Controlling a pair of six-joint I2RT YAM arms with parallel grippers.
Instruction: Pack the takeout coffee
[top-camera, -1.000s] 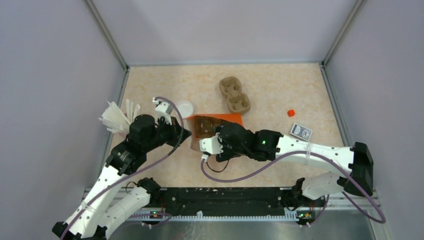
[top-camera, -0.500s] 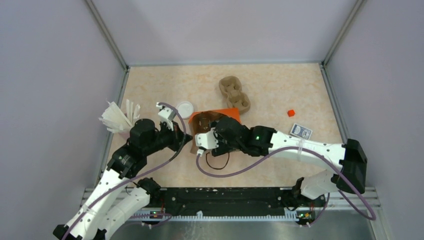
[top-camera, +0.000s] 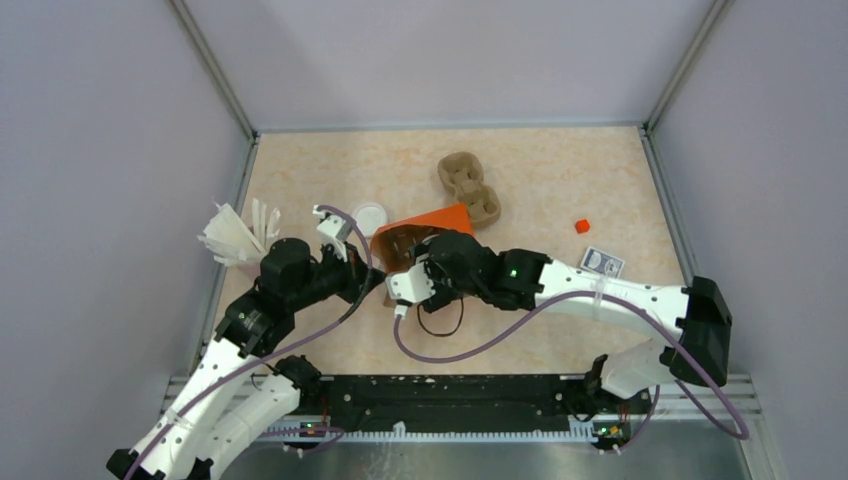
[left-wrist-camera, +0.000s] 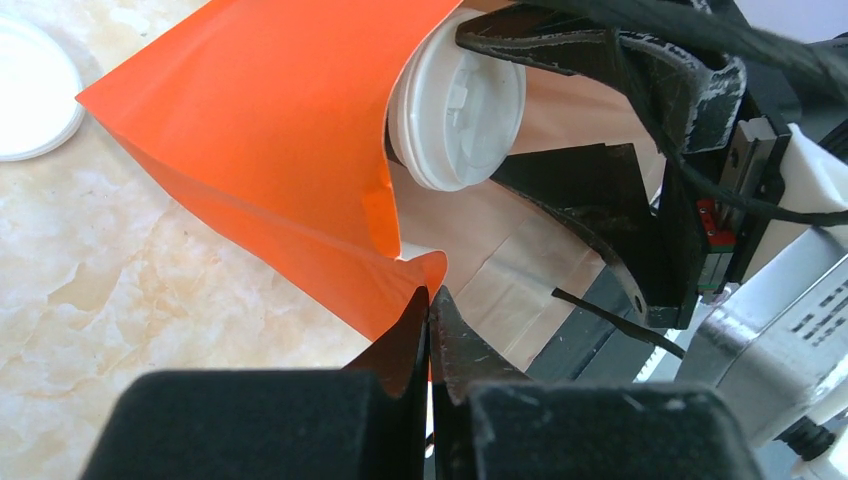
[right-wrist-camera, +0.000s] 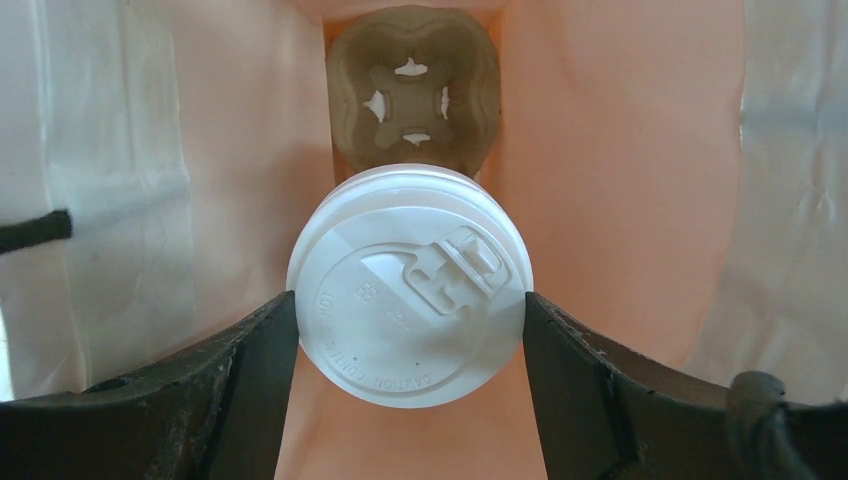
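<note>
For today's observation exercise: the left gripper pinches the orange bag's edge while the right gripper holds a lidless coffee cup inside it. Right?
Not lidless: the right wrist view shows the right gripper holding the coffee cup with its white lid on. The rest stands.

Robot lab cell: plain lilac walls (top-camera: 120, 150) box in a marbled tabletop (top-camera: 340, 170) with a black mounting rail (top-camera: 450, 400).

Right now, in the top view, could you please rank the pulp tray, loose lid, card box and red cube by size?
1. pulp tray
2. card box and loose lid, too alike to rank
3. red cube
</note>
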